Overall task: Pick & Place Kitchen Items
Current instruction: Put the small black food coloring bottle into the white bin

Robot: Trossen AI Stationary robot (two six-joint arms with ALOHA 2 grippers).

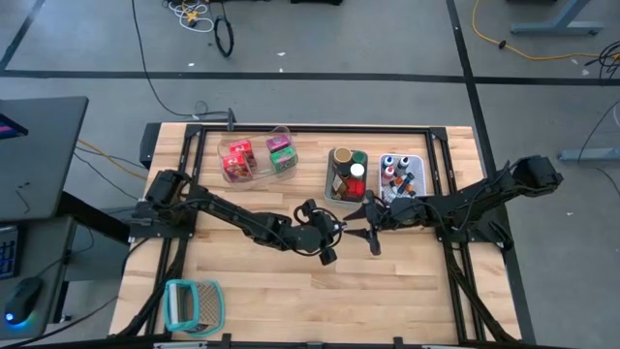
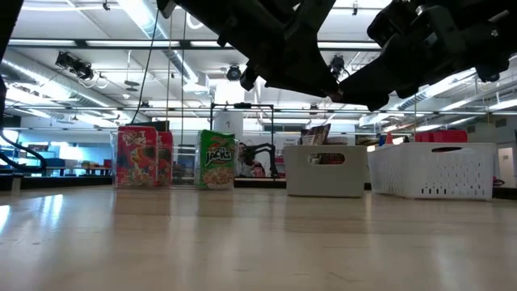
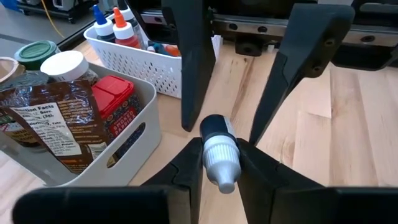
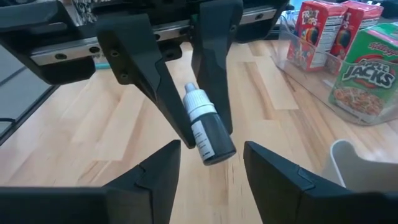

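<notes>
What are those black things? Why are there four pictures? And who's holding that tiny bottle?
The black things are two robot arms at a wooden table. One picture looks down from above, one peeks across the tabletop, and two come from cameras on the arms' wrists. On the table are a clear bin with cereal boxes, a grey bin with jars, a white basket with little bottles, and a teal holder. The left gripper pinches a small dark bottle with a white cap, up in the air. The right gripper is open, one finger on each side of it.
</notes>
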